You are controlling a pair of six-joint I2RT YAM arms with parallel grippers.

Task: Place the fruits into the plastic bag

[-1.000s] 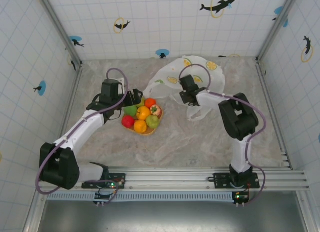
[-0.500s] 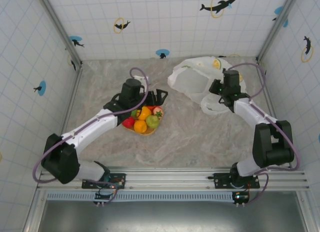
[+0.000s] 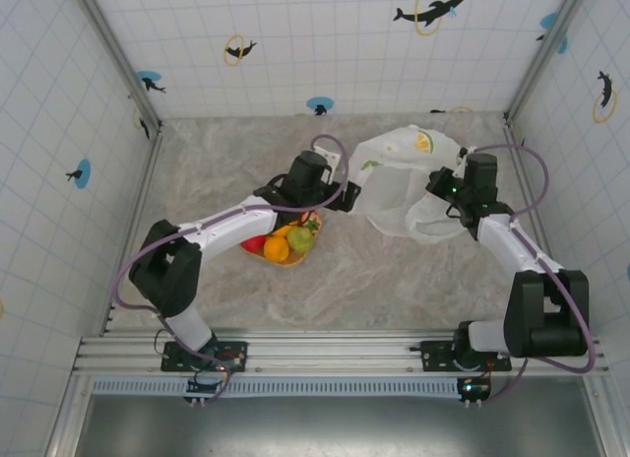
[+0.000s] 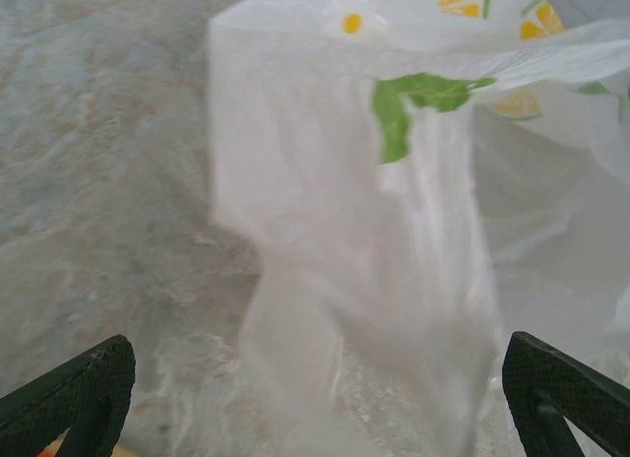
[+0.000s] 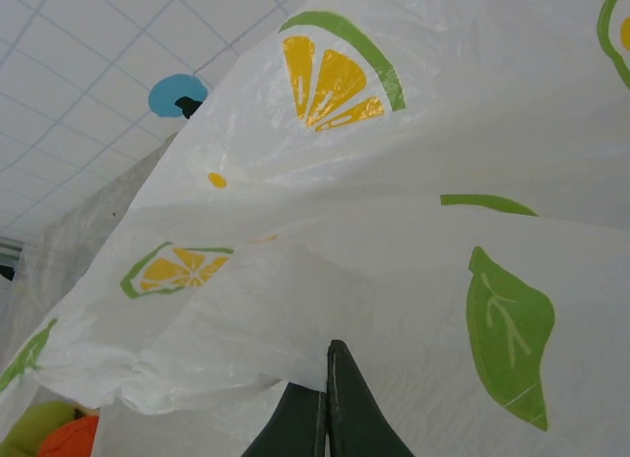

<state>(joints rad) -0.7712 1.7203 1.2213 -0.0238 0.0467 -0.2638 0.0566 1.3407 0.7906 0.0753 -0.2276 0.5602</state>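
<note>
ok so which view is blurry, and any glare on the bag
Left wrist view: the plastic bag is soft and smeared, the tips of the left gripper crisper. Right wrist view: lemon print sharp, light even, no glare. Top view: sharp, evenly lit, faint shadows.

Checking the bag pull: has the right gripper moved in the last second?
Yes. The right gripper, shut on the plastic bag, swung right: from below the blue dolphin sticker to near the right wall.
</note>
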